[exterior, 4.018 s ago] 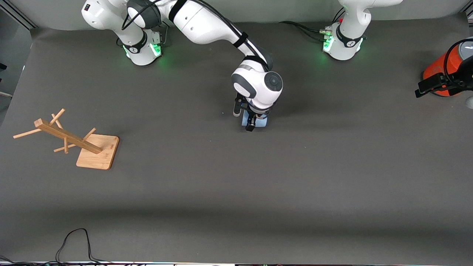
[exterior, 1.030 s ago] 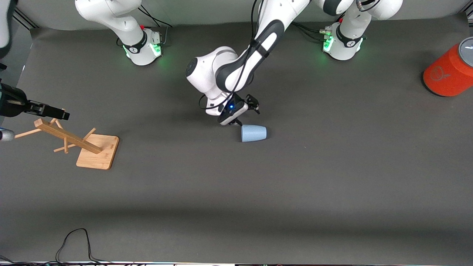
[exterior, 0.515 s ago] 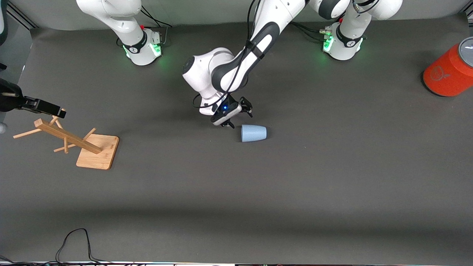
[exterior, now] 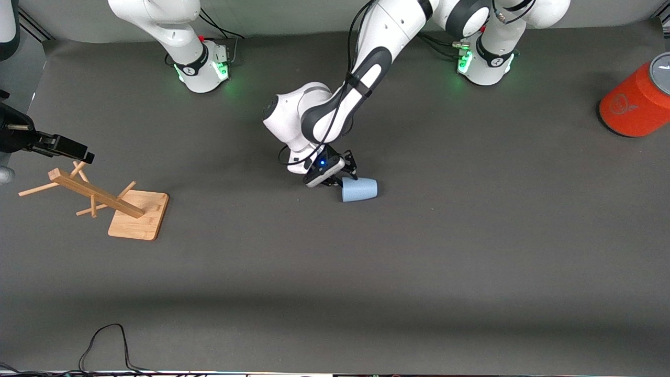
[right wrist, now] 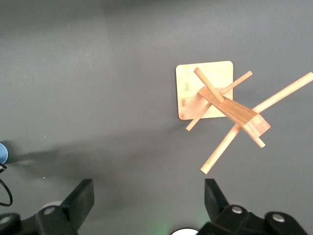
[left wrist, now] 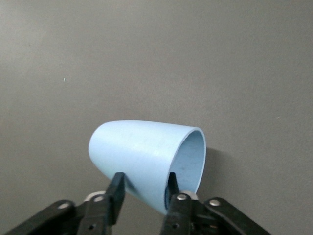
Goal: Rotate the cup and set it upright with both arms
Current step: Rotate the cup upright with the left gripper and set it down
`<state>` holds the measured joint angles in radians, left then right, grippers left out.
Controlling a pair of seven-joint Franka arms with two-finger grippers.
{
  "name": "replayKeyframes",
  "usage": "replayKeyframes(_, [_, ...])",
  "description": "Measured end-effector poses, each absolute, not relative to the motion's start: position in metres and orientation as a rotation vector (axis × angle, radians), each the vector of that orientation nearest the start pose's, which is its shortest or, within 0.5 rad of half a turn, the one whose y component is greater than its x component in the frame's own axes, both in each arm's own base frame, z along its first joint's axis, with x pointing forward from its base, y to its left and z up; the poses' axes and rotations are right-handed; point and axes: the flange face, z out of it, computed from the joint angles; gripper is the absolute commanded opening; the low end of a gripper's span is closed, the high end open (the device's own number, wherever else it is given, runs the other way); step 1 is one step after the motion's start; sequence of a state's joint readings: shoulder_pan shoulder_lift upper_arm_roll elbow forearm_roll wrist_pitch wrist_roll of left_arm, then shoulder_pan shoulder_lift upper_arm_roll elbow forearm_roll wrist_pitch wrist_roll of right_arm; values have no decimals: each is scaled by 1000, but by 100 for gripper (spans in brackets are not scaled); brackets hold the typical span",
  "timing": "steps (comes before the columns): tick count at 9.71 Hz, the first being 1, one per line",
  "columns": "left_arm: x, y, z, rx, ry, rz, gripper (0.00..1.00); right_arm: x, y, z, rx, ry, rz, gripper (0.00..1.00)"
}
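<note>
Bench [exterior: 471, 272], covered in dark grey, carrying everything else. Left arm [exterior: 366, 68] reaching from its base down toward the middle of the bench; right arm waiting high over its own end. Wooden peg rack [exterior: 99, 196] on a square base, standing toward the right arm's end. Orange cylinder [exterior: 633, 104] with a grey top, standing upright toward the left arm's end. Black cable [exterior: 107, 345] looping at the bench edge nearest the front camera.

Cup [exterior: 359, 189], pale blue, lying on its side near the middle, rim turned toward the right arm's end, base toward the left arm's end. Left gripper [left wrist: 144, 188] down at the rim, fingers [left wrist: 116, 196] straddling the cup wall, one outside and one inside the mouth, still closing on the wall. Right gripper [right wrist: 149, 200] hanging above the peg rack, fingers spread wide apart, holding nothing.
</note>
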<state>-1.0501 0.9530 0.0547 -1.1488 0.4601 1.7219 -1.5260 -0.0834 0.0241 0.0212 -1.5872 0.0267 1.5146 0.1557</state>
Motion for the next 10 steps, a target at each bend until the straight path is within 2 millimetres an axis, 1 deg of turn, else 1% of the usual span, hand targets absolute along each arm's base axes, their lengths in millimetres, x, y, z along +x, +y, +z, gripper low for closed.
replayKeyframes(3, [435, -587, 218, -2558, -480, -456, 0, 553, -32, 599, -3100, 339, 152, 100])
replayKeyframes(5, [442, -581, 232, -2573, -442, -353, 0, 553, -33, 599, -3101, 342, 153, 100])
replayKeyframes(7, [458, -564, 260, -2609, -393, -147, 0, 553, -33, 599, -3101, 343, 153, 100])
replayKeyframes(8, [471, -551, 276, -2652, -361, -19, 0, 553, -33, 599, -3101, 343, 153, 100])
replayKeyframes(10, [501, -517, 313, -2769, -276, 274, 0, 554, -33, 599, -3102, 338, 146, 100])
